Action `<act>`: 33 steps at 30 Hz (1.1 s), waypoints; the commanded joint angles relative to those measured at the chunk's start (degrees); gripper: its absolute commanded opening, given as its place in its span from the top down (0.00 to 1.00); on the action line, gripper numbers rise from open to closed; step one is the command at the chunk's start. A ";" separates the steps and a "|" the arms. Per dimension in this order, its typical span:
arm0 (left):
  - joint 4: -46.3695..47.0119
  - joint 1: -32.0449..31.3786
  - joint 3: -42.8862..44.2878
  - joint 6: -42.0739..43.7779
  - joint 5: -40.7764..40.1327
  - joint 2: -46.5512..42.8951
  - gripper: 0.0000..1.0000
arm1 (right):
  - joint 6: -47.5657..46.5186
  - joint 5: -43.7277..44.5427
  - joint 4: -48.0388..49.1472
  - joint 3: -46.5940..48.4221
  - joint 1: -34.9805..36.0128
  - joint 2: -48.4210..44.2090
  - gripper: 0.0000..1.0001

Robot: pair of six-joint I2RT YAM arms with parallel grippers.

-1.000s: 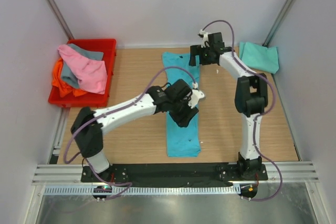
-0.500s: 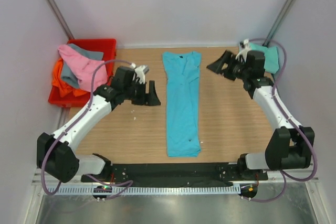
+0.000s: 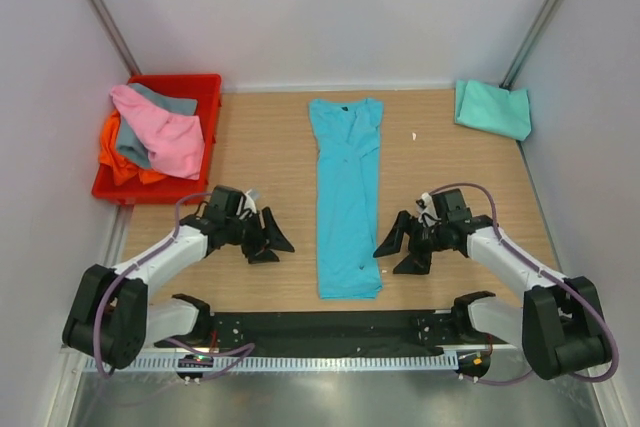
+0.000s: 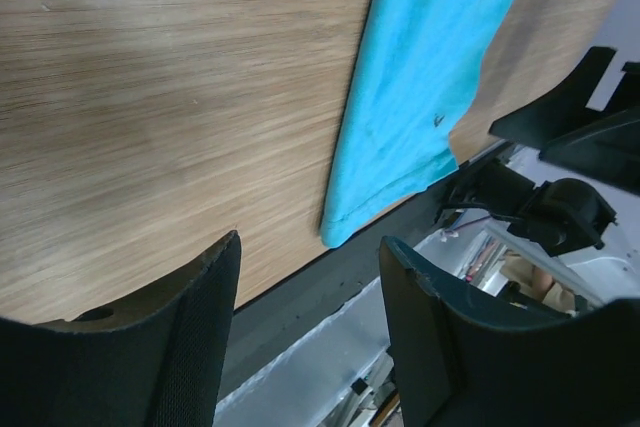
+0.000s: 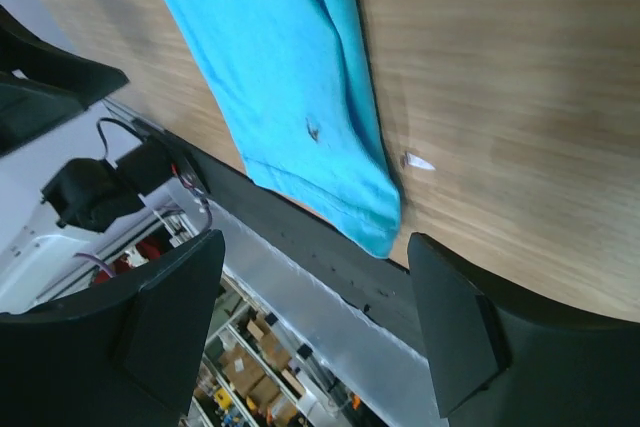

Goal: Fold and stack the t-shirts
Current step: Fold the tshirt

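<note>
A bright turquoise-blue t-shirt [image 3: 347,192], folded lengthwise into a narrow strip, lies flat down the middle of the table with its collar at the far end. My left gripper [image 3: 275,249] hovers open just left of its near hem, holding nothing. My right gripper [image 3: 393,257] hovers open just right of that hem, also holding nothing. The left wrist view shows the hem corner of the turquoise t-shirt [image 4: 420,97] ahead of my open left gripper [image 4: 308,242]. The right wrist view shows the same t-shirt [image 5: 280,77] beyond my open right gripper [image 5: 315,239]. A folded mint-teal t-shirt [image 3: 492,107] rests at the back right.
A red crate [image 3: 205,87] at the back left holds pink [image 3: 165,137], grey and orange t-shirts heaped loosely. A small white scrap [image 3: 413,135] lies on the wood right of the turquoise t-shirt. The black base rail [image 3: 330,327] runs along the near edge. Walls enclose the table.
The right arm has swung back from the far half of the table to the near end and the left arm has moved left, one on each side of the turquoise t-shirt's hem. The t-shirt has not moved.
</note>
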 commanded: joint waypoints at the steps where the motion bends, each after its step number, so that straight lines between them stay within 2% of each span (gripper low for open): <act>1: 4.59 0.25 0.17 -4.65 3.09 1.02 0.42 | 1.05 3.65 -5.33 0.62 2.68 -0.47 0.20; 8: 1.77 -1.24 0.17 -4.39 1.86 6.39 0.46 | 0.70 4.02 -6.14 1.32 4.17 6.65 0.23; 15: 2.04 -8.61 0.60 -5.71 2.12 11.04 0.51 | 2.02 4.19 -6.22 0.53 6.71 8.68 0.27; 20: 6.52 -14.41 1.66 -8.70 3.09 15.96 0.53 | 5.34 3.41 -3.60 0.26 9.97 12.18 0.29; 25: 8.71 -16.01 3.59 -9.58 3.53 19.83 0.53 | 6.76 1.82 -0.61 0.53 12.87 14.30 0.30; 33: 10.82 -19.43 6.93 -10.02 3.97 24.49 0.54 | 9.05 0.42 3.35 -0.26 13.49 15.09 0.32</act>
